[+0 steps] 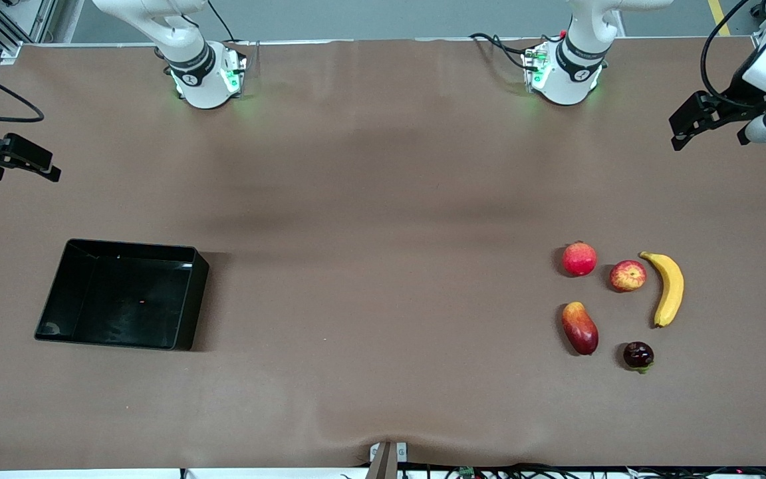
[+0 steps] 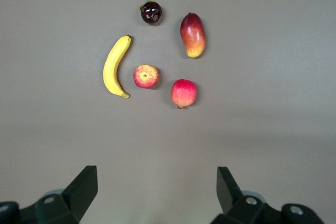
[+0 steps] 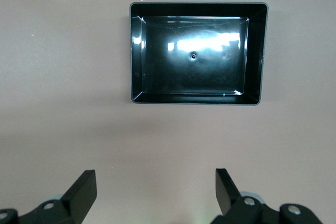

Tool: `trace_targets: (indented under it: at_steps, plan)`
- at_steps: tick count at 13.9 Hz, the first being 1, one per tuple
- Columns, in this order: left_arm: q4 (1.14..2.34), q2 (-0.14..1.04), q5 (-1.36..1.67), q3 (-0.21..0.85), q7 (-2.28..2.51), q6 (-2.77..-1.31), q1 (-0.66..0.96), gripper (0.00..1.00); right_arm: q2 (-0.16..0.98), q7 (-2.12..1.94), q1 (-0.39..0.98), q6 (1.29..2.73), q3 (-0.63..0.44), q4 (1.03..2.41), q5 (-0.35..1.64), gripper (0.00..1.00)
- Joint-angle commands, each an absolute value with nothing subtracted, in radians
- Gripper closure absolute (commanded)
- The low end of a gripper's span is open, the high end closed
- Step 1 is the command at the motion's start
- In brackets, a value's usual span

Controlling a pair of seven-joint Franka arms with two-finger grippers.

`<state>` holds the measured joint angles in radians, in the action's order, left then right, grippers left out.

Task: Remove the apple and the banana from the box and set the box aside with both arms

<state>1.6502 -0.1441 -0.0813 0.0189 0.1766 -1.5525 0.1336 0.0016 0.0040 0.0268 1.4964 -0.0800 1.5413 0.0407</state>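
A long yellow banana (image 1: 669, 288) and a small red-and-yellow apple (image 1: 628, 275) lie side by side toward the left arm's end of the table. Both also show in the left wrist view, banana (image 2: 115, 66) and apple (image 2: 146, 76). The glossy black tray (image 1: 124, 296) sits empty toward the right arm's end and shows in the right wrist view (image 3: 252, 51). My left gripper (image 1: 685, 126) is open and empty, raised over the table's end and well apart from the fruits (image 2: 157, 182). My right gripper (image 1: 37, 159) is open and empty, raised over the table edge, apart from the tray (image 3: 156, 182).
A plain red round fruit (image 1: 579, 259) lies beside the apple. An oval red-orange mango (image 1: 580, 328) and a dark purple fruit (image 1: 638, 355) lie nearer the front camera. The brown mat (image 1: 383, 266) stretches bare between tray and fruits.
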Motion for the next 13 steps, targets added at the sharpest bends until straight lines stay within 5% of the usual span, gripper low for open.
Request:
trace_targets:
  at_steps: [1, 13]
  plan:
    - [1.663, -0.158, -0.071, -0.017, 0.163, -1.565, 0.167, 0.0, -0.003, 0.002, 0.046, 1.473, -0.084, 1.539, 0.044, 0.0]
    - [1.635, -0.137, -0.081, -0.021, 0.126, -1.554, 0.146, 0.0, 0.021, -0.005, 0.08, 1.473, -0.084, 1.542, 0.049, 0.0]
